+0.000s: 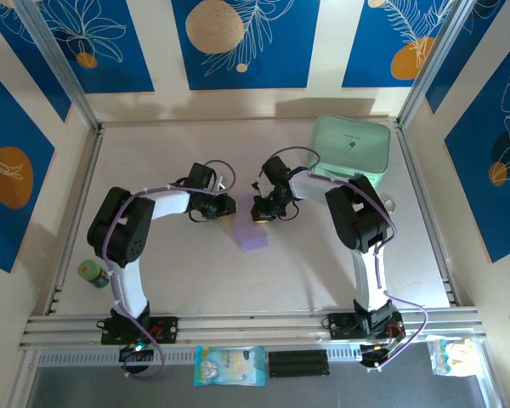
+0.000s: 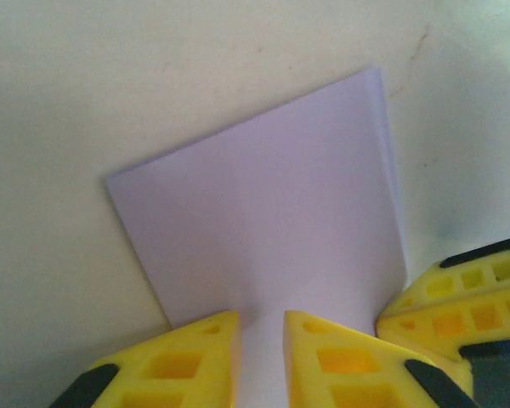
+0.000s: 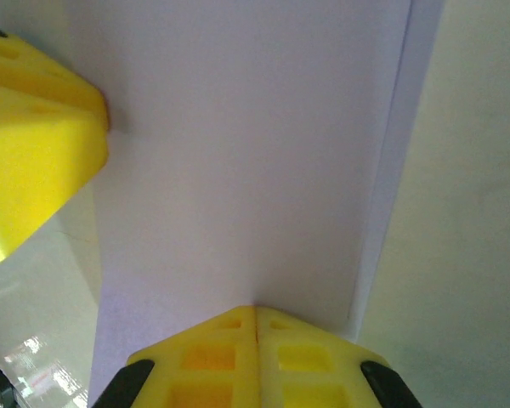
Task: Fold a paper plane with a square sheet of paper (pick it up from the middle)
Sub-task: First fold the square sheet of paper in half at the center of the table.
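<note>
Creasing looks underway: right gripper (image 3: 255,310), jaws closed, rests on the folded paper (image 2: 263,212); left gripper (image 2: 262,316), narrowly parted, should next press it flatter.

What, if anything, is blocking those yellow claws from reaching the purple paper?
Nothing visible. The right gripper is shut on the sheet of paper at its edge. The left gripper is right at the paper too, jaws slightly apart. The mint-green case lies well off, at the table's far right.

The left hand (image 2: 262,331) stands slightly parted, the right hand (image 3: 257,321) pinched shut.
</note>
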